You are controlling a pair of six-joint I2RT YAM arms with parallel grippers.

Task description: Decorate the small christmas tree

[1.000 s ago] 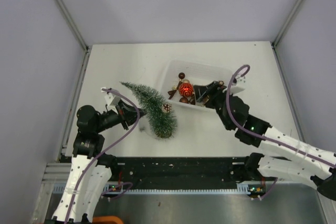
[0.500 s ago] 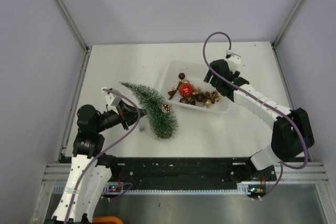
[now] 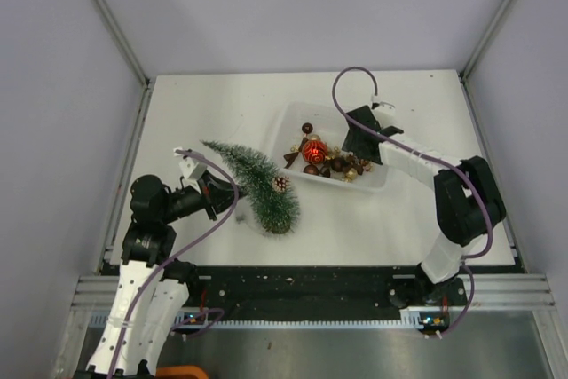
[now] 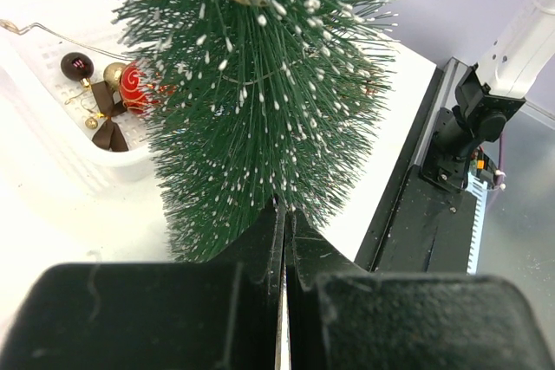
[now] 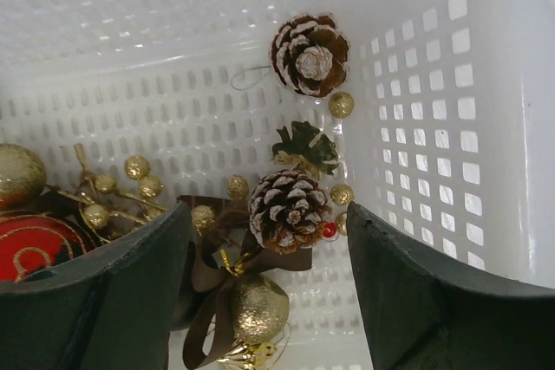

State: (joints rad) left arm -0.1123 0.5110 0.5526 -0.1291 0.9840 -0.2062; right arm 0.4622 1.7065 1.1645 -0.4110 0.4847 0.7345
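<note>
While bracing, left hand (image 3: 216,193): fingers pressed together in the lower bristles; whether anything is pinched, cannot tell.
small christmas tree (image 3: 257,182): tilted on the bench (image 3: 177,113) left of centre, tip toward upper left, probably propped for hanging.
white tray (image 3: 377,185): right of centre, ornaments (image 3: 312,152) pooled within reach.
right hand (image 5: 264,214): fingers apart, straddling a frosted pinecone (image 5: 284,208), likely the next pick.

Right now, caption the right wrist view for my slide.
Open right tool frames a frosted pinecone among gold baubles in the white tray.
</note>
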